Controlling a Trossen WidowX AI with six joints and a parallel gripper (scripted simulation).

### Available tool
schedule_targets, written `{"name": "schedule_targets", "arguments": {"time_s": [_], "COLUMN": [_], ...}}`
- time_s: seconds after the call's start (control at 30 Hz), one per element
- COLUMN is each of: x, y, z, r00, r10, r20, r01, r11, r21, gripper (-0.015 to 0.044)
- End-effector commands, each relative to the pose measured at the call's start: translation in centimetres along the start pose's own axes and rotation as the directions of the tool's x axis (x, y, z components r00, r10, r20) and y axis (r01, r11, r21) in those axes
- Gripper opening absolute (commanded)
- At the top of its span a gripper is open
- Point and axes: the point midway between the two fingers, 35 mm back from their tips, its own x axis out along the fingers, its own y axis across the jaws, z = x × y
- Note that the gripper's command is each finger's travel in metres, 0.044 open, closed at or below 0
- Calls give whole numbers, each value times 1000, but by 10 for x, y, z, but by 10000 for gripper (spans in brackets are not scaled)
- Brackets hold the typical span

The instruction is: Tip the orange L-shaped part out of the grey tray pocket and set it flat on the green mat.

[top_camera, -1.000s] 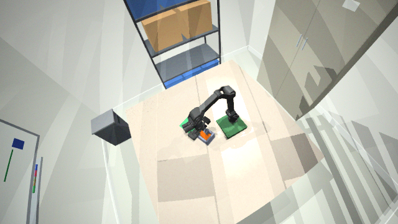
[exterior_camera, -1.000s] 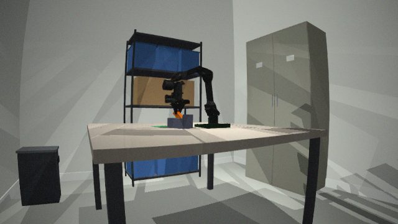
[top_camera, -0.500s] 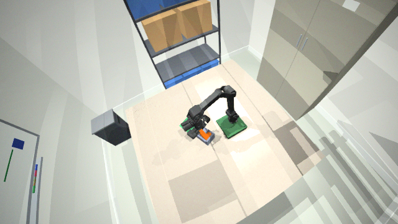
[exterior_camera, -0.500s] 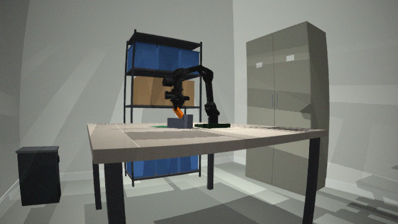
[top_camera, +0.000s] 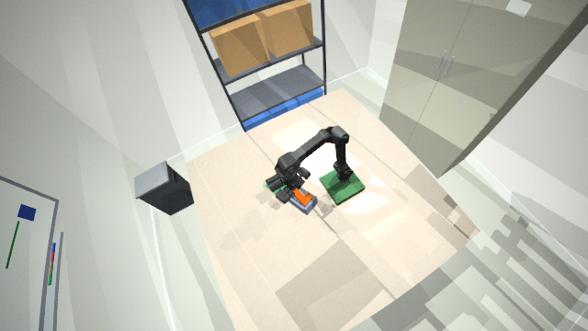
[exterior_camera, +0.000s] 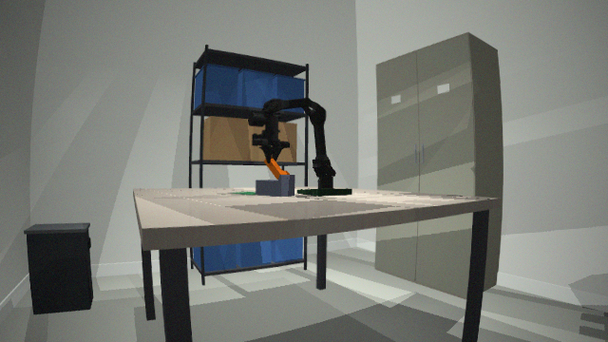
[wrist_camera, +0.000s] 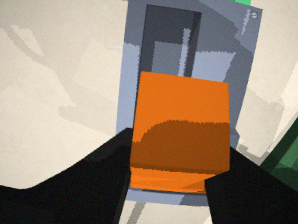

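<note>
The orange L-shaped part [top_camera: 303, 198] [exterior_camera: 275, 168] [wrist_camera: 185, 102] slants in the grip. Its pinched end is high above the tray, and its low end is at about the height of the tray's rim in the exterior view; whether it touches the tray cannot be told. My gripper [top_camera: 293, 188] [exterior_camera: 271, 160] [wrist_camera: 170, 141] points down, shut on the raised end, with a finger on each side. The grey tray [top_camera: 310, 209] [exterior_camera: 268, 188] [wrist_camera: 215, 65] stands below, its pocket partly uncovered in the wrist view. The green mat [exterior_camera: 243, 193] [wrist_camera: 243, 1] is mostly hidden behind the arm and tray.
A dark green base plate [top_camera: 341, 197] [exterior_camera: 342, 192] [wrist_camera: 289, 160] carries the arm's base, close to the tray on the other side from the mat. The table's front edge [exterior_camera: 304, 226] lies nearer the exterior camera. A shelf rack and a cabinet stand beyond the table.
</note>
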Motion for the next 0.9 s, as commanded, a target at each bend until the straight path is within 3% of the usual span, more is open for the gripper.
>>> {"name": "schedule_targets", "arguments": {"time_s": [0.0,0.5,0.87], "x": [-8,-19,-17], "y": [0,0,-4], "z": [0,2,48], "r00": [1000,1000,1000], "r10": [3,3,3], "r20": [-2,-2,2], "r01": [-3,-3,-3], "r11": [1000,1000,1000], "r21": [4,4,4], "gripper": [0,0,0]}}
